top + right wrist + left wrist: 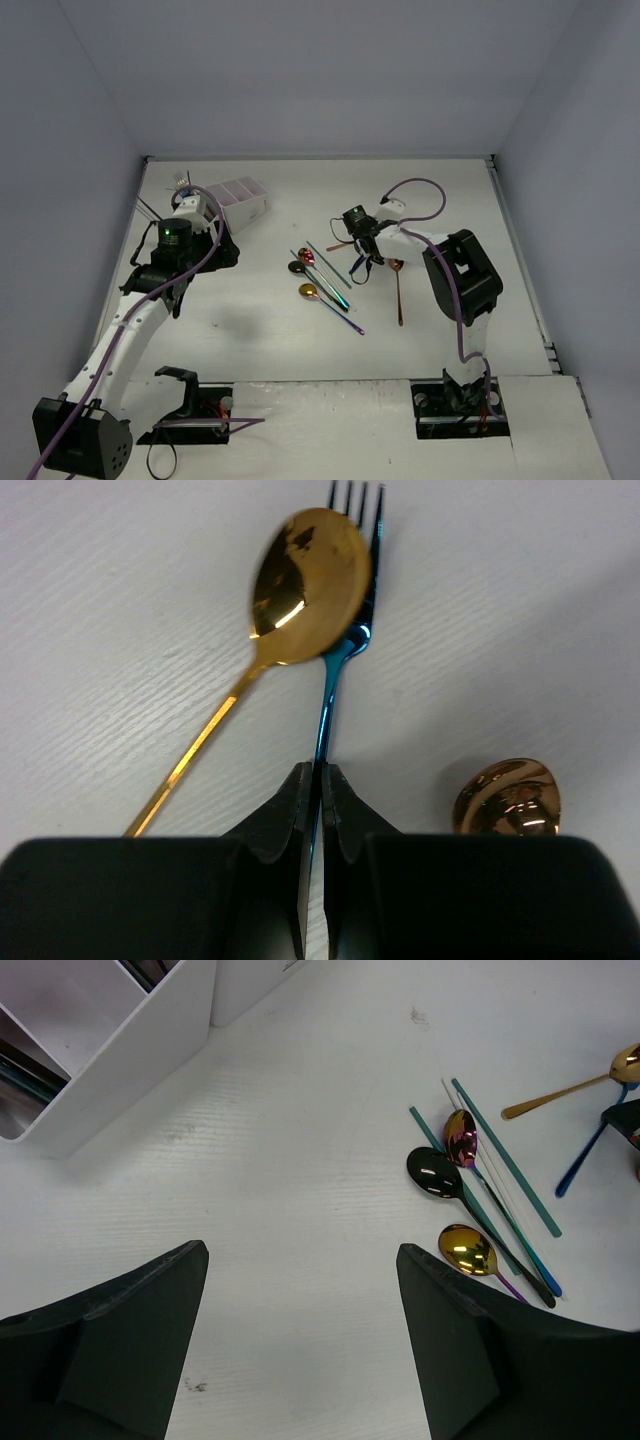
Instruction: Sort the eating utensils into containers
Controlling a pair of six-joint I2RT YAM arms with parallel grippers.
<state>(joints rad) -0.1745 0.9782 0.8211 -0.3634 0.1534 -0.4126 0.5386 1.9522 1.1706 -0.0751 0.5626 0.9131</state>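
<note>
Right wrist: right gripper (313,780) clamped on slim glossy blue fork (324,715) — left gripper (300,1260) jaws apart.

Top view high, wide; wrist views close, downward; both share gold spoon (625,1062).

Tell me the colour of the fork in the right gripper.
Glossy blue: the slim metal fork clamped in the right gripper shows best in the right wrist view.
</note>
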